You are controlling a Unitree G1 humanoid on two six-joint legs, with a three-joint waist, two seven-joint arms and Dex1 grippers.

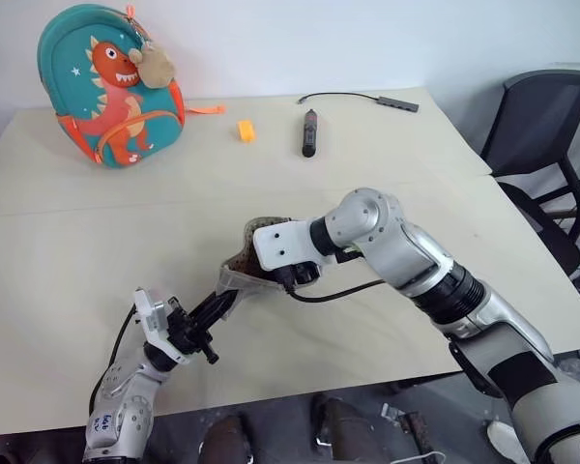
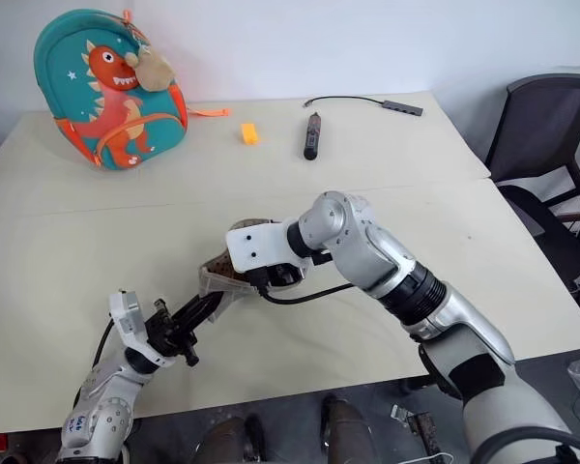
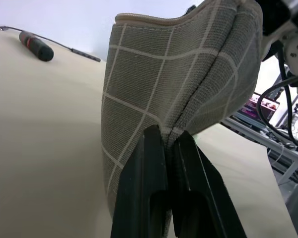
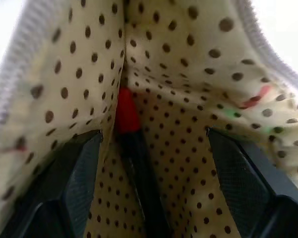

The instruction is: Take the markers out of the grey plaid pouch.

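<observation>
Pale beige tabletop (image 1: 68, 222) fills the scene, with a white wall behind it and a black office chair (image 1: 541, 126) off its right side. Near the front edge, the grey plaid pouch (image 3: 179, 84) is held up off the surface between the two arms. The left gripper (image 3: 166, 148) has its two black fingers pressed together on a fold of the pouch's lower fabric, pinching it tight. The right gripper (image 4: 154, 148) reaches down into the pouch's mouth with its fingers spread wide apart, one near each lining wall and nothing clamped between them.

Inside the pouch, the right wrist view shows tan lining with dark dots and, lying along the crease between the fingers, a red marker (image 4: 126, 116) with a black end toward the camera. A blurred trace of green and red shows against the lining on one side, too unclear to name. From the head views the pouch's contents are hidden by the right wrist; those views show just a sliver of dotted lining at its opening.

At the far left of the table stands a teal dinosaur backpack (image 1: 106, 87) with an orange dinosaur print. A small orange block (image 1: 246, 130), a thick black pen-like stick (image 1: 309, 132) and a dark cable with a slim adapter (image 1: 396, 102) lie along the far edge. No writing is legible anywhere.
</observation>
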